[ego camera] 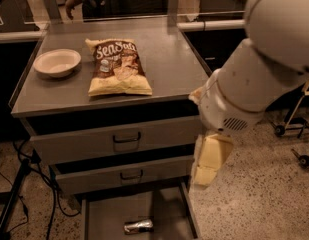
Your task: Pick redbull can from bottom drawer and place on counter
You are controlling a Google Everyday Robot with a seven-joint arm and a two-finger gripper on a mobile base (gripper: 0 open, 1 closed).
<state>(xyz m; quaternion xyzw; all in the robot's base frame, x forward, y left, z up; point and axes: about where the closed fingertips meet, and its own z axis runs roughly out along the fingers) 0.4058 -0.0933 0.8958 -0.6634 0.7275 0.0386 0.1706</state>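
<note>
Speckled terrazzo floor (254, 204), black cables (51, 199) at left, wheeled cart (281, 129) at right, dim warm light

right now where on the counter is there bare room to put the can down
Bare counter lies right of the chip bag, up to the right rim, and along the back behind it. The left is crowded by the bowl. The gripper hangs right of the drawers.
</note>
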